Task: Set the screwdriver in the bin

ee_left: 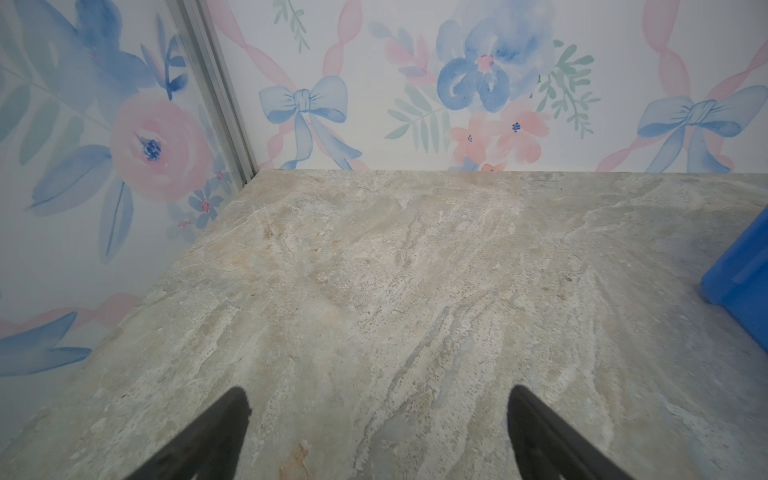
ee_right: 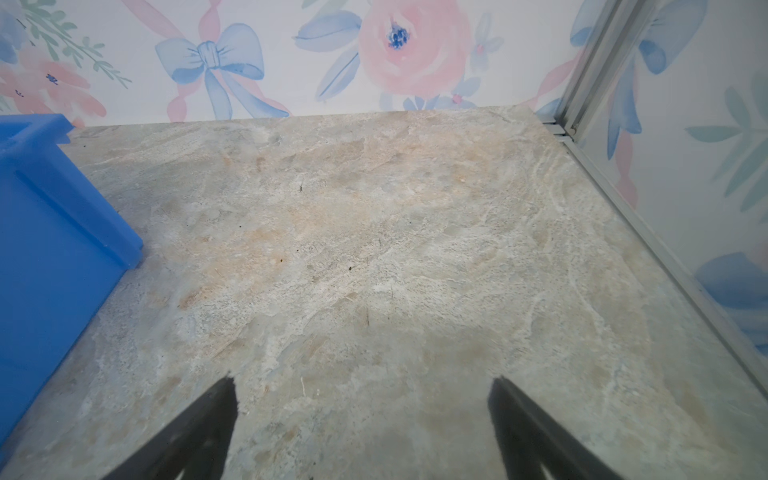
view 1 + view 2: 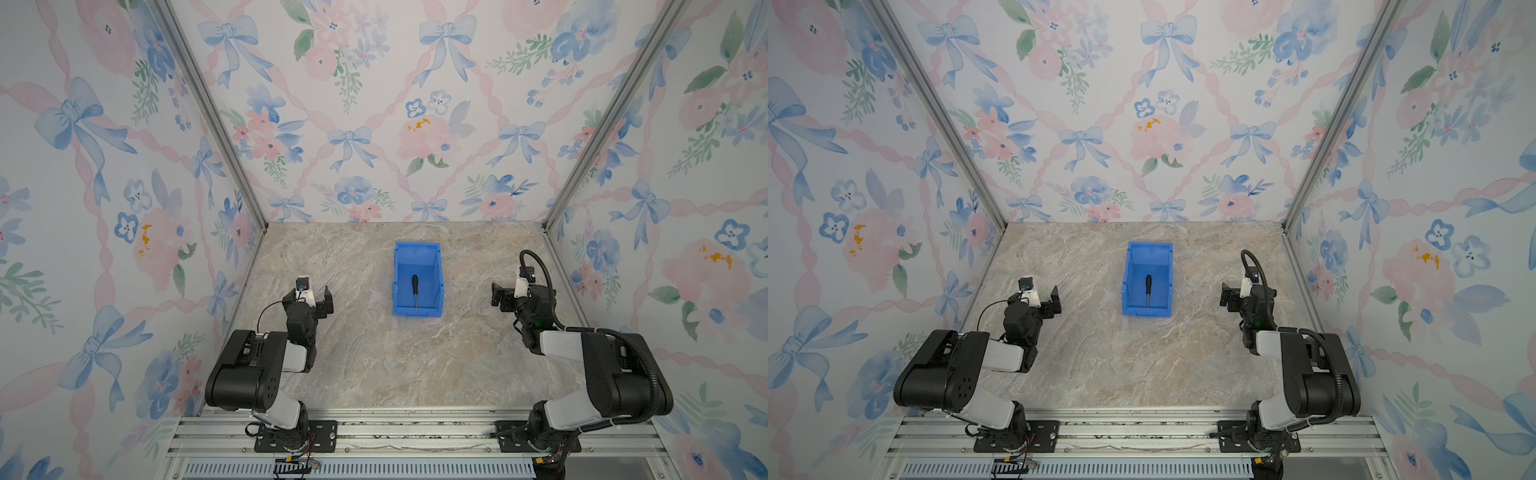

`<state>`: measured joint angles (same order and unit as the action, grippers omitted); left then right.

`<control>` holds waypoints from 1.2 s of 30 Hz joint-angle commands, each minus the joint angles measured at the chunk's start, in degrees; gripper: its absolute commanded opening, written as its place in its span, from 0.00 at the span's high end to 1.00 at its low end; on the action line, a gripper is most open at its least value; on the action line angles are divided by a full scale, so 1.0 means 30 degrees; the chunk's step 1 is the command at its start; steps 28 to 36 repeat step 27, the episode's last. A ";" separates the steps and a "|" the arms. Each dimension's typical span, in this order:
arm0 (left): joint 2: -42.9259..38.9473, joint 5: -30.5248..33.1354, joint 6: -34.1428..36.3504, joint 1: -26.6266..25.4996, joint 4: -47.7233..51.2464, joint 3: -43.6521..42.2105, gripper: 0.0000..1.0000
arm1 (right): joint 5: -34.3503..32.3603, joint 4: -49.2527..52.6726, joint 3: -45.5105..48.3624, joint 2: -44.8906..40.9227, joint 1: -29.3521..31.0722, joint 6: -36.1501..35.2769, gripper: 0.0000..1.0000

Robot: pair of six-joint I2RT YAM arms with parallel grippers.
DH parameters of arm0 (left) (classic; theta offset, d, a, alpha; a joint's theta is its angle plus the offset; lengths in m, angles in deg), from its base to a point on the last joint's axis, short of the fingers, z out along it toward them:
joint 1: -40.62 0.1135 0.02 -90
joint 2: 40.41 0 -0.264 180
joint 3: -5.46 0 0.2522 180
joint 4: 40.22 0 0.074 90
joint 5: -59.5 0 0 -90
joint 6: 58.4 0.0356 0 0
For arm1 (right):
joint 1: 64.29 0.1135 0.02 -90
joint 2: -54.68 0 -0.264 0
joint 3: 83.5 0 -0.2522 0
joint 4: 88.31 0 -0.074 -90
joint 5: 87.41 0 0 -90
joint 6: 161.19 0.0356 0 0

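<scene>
Resting inside the bright blue rectangular plastic bin (image 3: 437, 272): slim black-handled, silver-shafted screwdriver (image 3: 414, 289); task apparently complete.
Left gripper (image 1: 376, 399) and right gripper (image 2: 361, 386) are both spread wide and empty. The bin sits between them, well apart from each, on the marble-patterned tabletop (image 3: 374, 365). Both probably stand clear because nothing remains to carry.

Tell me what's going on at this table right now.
Nothing is being handled at the moment. The screwdriver lies inside the blue bin, handle toward the back wall, tip toward the low front lip. The left gripper and right gripper are both open and empty, one on each side of the bin and apart from it, over the marble table.
</scene>
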<state>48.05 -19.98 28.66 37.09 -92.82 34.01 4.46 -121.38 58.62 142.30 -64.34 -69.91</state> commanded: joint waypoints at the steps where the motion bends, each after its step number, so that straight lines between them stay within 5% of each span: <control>1: 0.0321 -0.0213 0.0378 0.0152 -0.0445 -0.0158 0.02 | -0.0900 -0.0650 0.0269 0.0110 0.0348 -0.0341 0.03; 6: 0.0294 -0.0051 0.0458 0.0067 -0.0493 -0.0196 0.02 | -0.3668 -0.1237 0.0365 0.0327 0.1174 -0.0393 0.03; 36: 0.0299 -0.0125 0.0448 0.0097 -0.0608 -0.0248 0.02 | -0.3695 -0.1500 0.0481 0.0334 0.1219 -0.0426 0.03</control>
